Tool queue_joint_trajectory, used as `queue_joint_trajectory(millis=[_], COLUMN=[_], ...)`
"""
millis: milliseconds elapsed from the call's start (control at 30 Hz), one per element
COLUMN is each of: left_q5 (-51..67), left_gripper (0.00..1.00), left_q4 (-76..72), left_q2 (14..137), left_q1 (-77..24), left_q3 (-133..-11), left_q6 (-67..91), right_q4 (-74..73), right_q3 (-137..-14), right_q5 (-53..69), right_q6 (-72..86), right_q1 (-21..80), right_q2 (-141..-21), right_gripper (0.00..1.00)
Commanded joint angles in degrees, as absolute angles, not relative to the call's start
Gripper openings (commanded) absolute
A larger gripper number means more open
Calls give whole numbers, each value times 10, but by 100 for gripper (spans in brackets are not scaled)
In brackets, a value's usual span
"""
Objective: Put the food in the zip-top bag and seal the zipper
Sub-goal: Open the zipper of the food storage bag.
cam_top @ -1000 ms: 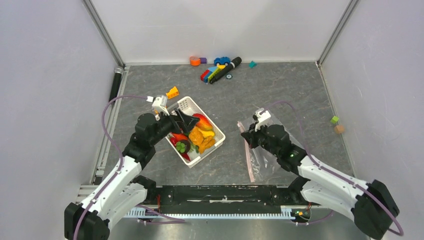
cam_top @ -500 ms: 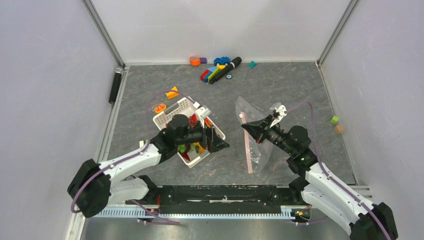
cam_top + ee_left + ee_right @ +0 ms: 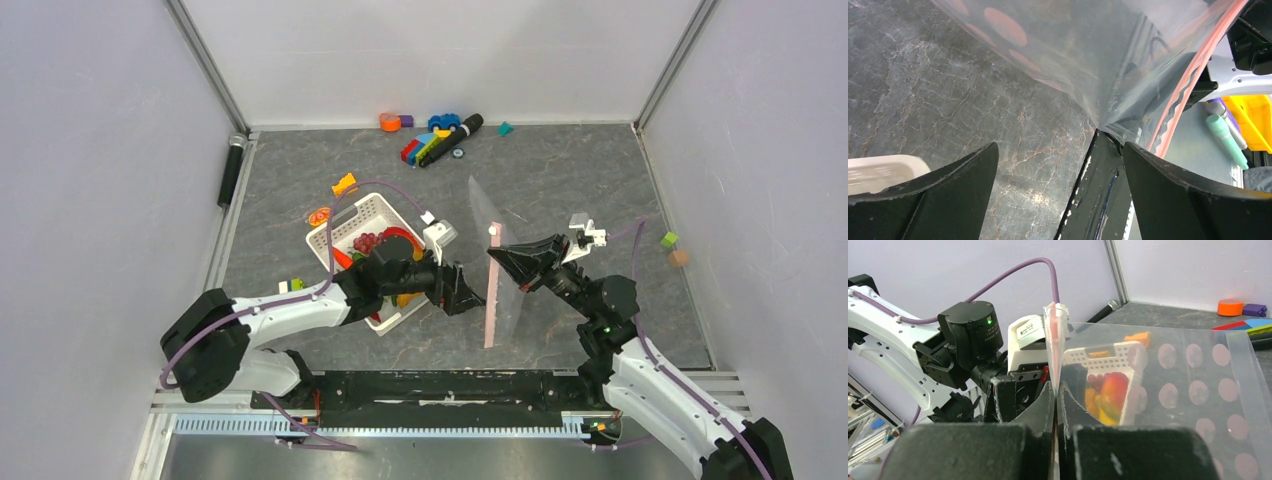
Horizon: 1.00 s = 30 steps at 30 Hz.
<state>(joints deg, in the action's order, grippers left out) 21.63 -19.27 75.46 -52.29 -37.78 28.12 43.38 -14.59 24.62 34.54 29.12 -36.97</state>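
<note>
Currently nothing is bagged. Right gripper [image 3: 497,258] is clamped on the zipper [image 3: 491,312], holding the zip-top bag [image 3: 487,213] up on edge. Left gripper [image 3: 470,297] gapes empty just beside it. Food [image 3: 398,238] lies in the white basket [image 3: 338,226]; loading and sealing remain.

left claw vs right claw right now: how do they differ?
Left claw is wide open, holding nothing; right claw is shut on the zipper of the zip-top bag. Left claw sits by the white basket; right claw holds the bag up on edge. Shared: both face the bag from opposite sides.
</note>
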Motion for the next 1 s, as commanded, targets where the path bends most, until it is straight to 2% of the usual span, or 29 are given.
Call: queue_joint_trajectory(millis=[0,500,967], left_q5=[210,241,279], left_gripper=[100,100,100], left_q4=[-241,-248,-252], left_q2=[767,699,754], left_q1=[-534,-536,-539], left_q3=[-398,-353,-387], left_q6=[271,264,263], right_q4=[507,442,472], right_q3=[-139,-157,-150], right_q5=[235,244,242], right_q6=[381,339,357], right_q1=[289,288,288], right_q2=[-370,-332,-341], right_gripper=[0,0,0])
